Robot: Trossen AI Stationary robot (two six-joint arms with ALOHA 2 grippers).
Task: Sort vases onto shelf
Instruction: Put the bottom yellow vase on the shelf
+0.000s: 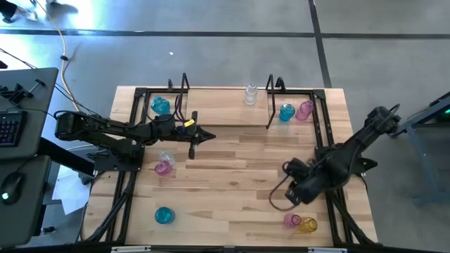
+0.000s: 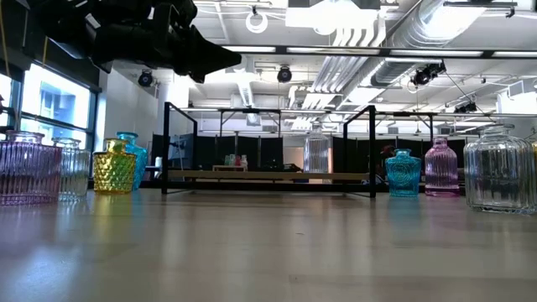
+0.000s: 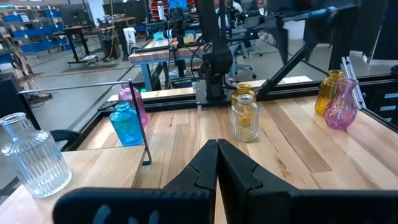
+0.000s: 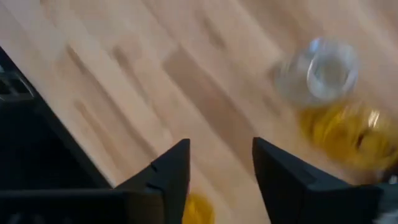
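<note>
The shelf (image 1: 226, 105) is a thin black rack at the table's far middle. Around it stand a teal vase (image 1: 160, 105), a clear vase (image 1: 250, 93), and a teal vase (image 1: 286, 112) beside a pink one (image 1: 304, 109). A pink vase (image 1: 164, 166) and a teal vase (image 1: 164, 215) stand on the left. A pink vase (image 1: 292, 221) and a yellow vase (image 1: 308, 225) stand near right. My left gripper (image 1: 204, 135) is shut, level, above the table's middle. My right gripper (image 4: 221, 168) hangs open, pointing down well above the table, behind the near-right pair, beside a clear vase (image 4: 320, 71) and a yellow vase (image 4: 348, 130).
A larger black rail frame (image 1: 323, 133) edges the table on both sides. The middle of the wooden top (image 1: 239, 169) is bare. In the left wrist view, a clear vase (image 3: 245, 121) with a yellow one behind it stands before the right arm's base (image 3: 211, 62).
</note>
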